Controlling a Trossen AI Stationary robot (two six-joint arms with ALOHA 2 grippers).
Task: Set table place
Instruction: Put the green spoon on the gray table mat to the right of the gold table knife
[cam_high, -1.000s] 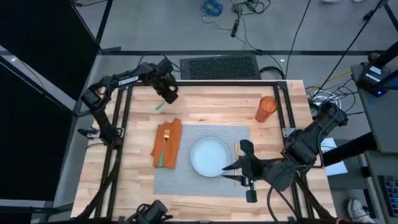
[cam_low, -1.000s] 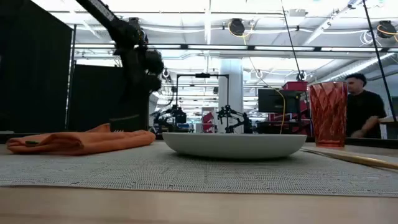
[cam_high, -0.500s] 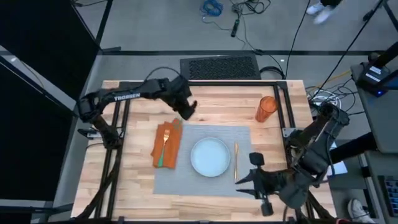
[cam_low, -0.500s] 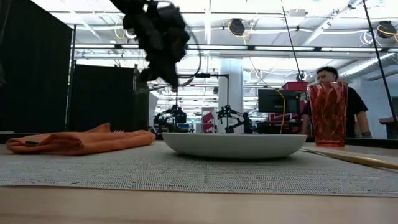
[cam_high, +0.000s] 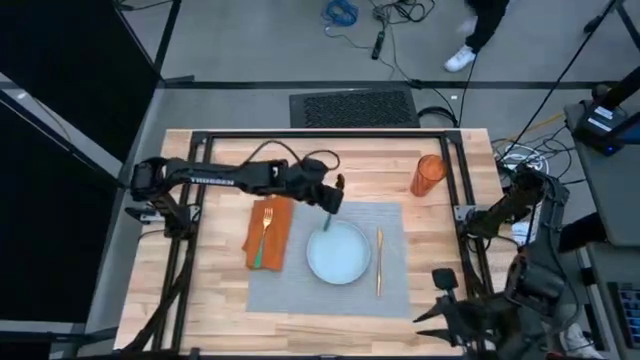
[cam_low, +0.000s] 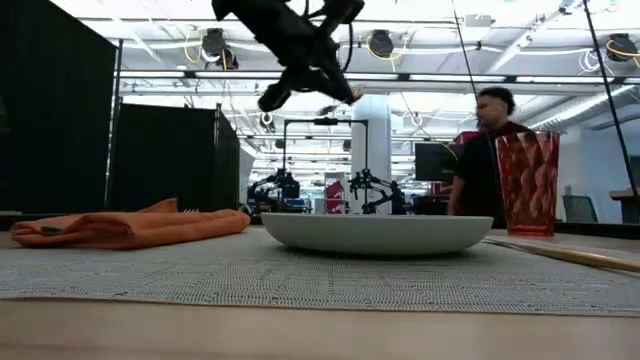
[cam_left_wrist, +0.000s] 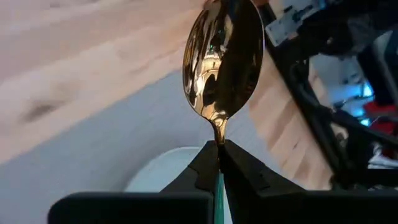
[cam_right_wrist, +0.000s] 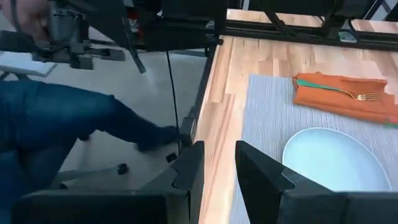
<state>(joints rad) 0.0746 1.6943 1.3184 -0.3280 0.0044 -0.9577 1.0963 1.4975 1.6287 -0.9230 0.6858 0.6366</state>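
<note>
1. We find the bench, a light wooden butcher-block top in a black metal frame, carrying a grey woven placemat that lies flat near its middle.
2. We note a round pale blue-white plate resting on the placemat, roughly central on it.
3. We record an orange napkin lying partly on the placemat's edge on the left arm's side and partly on the bare wood, with a gold fork that has a green handle lying on top of it.
4. We see a slim gold utensil lying on the placemat just beside the plate, on the right arm's side; we cannot tell its type.
5. We observe a red tumbler standing upright on the bare wood towards the far corner on the right arm's side, just off the placemat.
6. We find the left gripper stretched out above the far edge of the plate. Its fingers are clamped tight on the green handle of a gold spoon, whose bowl points away from the wrist.
7. We place the right gripper off the near corner of the bench, on the right arm's side. Its fingers stand parted with a narrow gap, and they hold nothing.
8. We note a person in dark clothing standing in the room beyond the bench.
</note>
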